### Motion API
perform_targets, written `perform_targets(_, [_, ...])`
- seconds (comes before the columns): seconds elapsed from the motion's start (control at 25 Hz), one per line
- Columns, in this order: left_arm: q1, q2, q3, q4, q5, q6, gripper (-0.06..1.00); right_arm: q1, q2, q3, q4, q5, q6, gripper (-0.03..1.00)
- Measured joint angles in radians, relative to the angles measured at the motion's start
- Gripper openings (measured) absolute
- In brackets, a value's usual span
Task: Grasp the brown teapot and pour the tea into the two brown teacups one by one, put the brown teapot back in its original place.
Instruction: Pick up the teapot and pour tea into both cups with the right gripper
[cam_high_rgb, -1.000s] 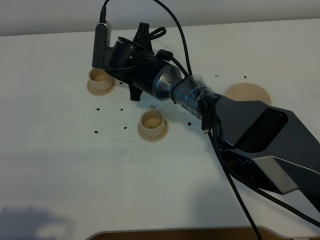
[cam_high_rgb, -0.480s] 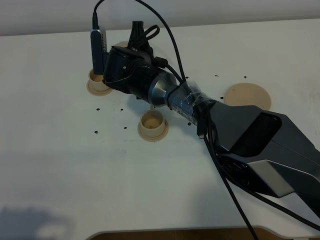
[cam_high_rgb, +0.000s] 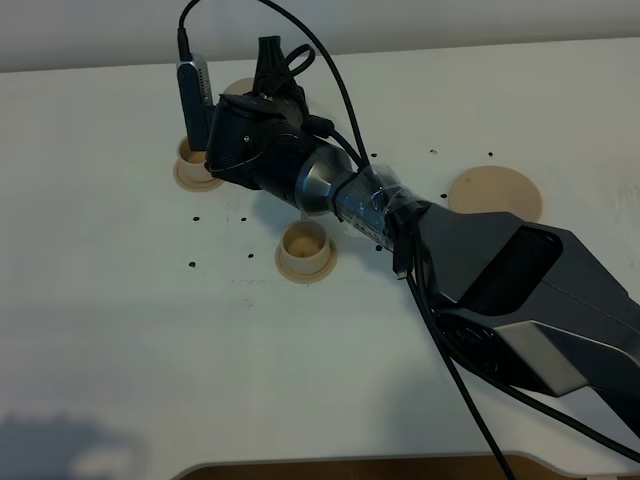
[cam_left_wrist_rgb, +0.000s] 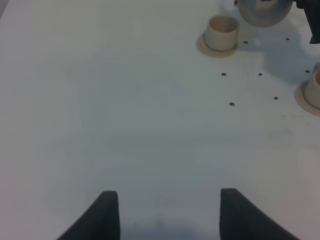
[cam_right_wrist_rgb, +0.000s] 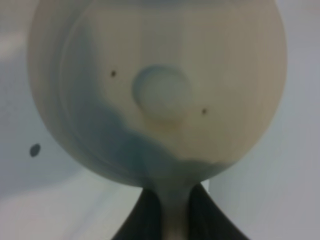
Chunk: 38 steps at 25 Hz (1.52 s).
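My right gripper (cam_high_rgb: 250, 100) reaches across to the far left and is shut on the loop handle of the brown teapot (cam_right_wrist_rgb: 160, 90). The teapot fills the right wrist view with its lid knob toward the camera. From above only a sliver of the teapot (cam_high_rgb: 238, 88) shows behind the wrist. One teacup (cam_high_rgb: 196, 160) on its saucer stands just beside the wrist, partly hidden. The other teacup (cam_high_rgb: 304, 248) stands nearer, in the open. The wide round saucer (cam_high_rgb: 495, 193) lies bare at the right. My left gripper (cam_left_wrist_rgb: 170, 215) is open over bare table, far from the cup (cam_left_wrist_rgb: 222, 31).
The right arm's dark body (cam_high_rgb: 520, 290) and its cables (cam_high_rgb: 460, 380) cross the table from the lower right. Small dark dots (cam_high_rgb: 192, 265) mark the white tabletop. The table's far edge (cam_high_rgb: 450, 45) runs just behind the teapot.
My right wrist has rolled and shifted slightly toward the far edge with the teapot. A sliver of the teapot now shows behind it. The cups have not moved.
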Motion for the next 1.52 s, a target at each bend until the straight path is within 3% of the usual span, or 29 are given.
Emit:
perform_targets(0.72, [0.0, 0.0, 0.0, 0.0, 0.0, 0.0, 0.49, 0.001, 0.0, 0.0, 0.005, -0.027, -0.029, 0.12])
perform_targets(1.0, [0.0, 0.0, 0.0, 0.0, 0.0, 0.0, 0.49, 0.001, 0.0, 0.0, 0.005, -0.032, -0.122, 0.12])
perform_targets(1.52, [0.0, 0.0, 0.0, 0.0, 0.0, -0.001, 0.49, 0.002, 0.016, 0.0, -0.129, -0.066, -0.112, 0.12])
